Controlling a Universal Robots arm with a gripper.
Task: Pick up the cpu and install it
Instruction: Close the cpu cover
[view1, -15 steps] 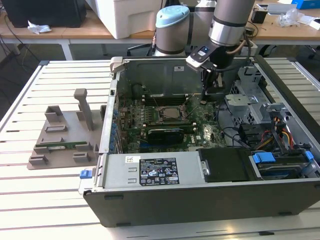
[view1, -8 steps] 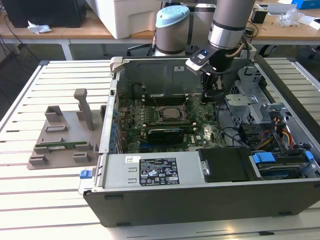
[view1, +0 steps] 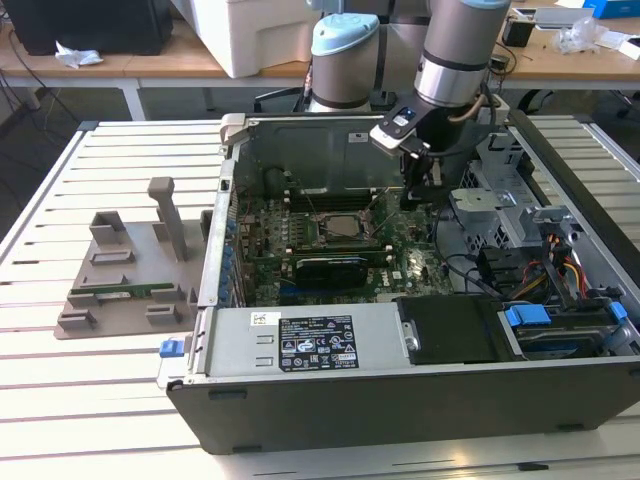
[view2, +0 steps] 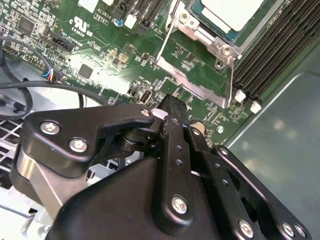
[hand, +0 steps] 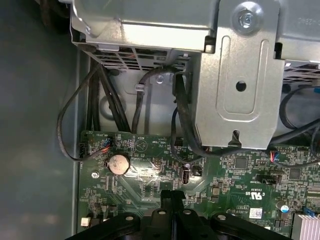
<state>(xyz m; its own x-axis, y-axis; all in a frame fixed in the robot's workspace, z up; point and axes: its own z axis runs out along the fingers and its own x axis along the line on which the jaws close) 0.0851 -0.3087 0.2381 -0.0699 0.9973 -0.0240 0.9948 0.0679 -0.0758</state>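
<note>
**CPU IN SOCKET; GRIPPER EMPTY OVER BOARD**

1. Cpu. The cpu (view1: 340, 226) lies flat in its socket near the middle of the board, silver top up. In the second wrist view the socket frame (view2: 197, 75) borders it on the sides that show. I judge this keeps the chip square to its contacts. I cannot tell whether the frame is latched.

2. Gripper. My gripper (view2: 170, 106) has its fingers pressed together with nothing between them. In the exterior view it hangs inside the case (view1: 400, 420) at about 2 o'clock of the cpu, near it but apart. The tips point down at the board (hand: 150, 175). I judge that closed fingers give a narrow tip, suited to the tight space between the socket and the drive cage (hand: 240, 85).

3. Surroundings. Memory slots (view2: 280, 50) run alongside the socket. In the exterior view the card (view1: 330, 268) stands at 6 o'clock of the cpu. A coin cell (hand: 118, 163) sits on the board near my fingertips. The tray (view1: 100, 310) lies outside the case at 9 o'clock, well apart, with a memory stick (view1: 120, 292) in it. I judge its shaped recesses hold parts at fixed pick-up places.
</note>
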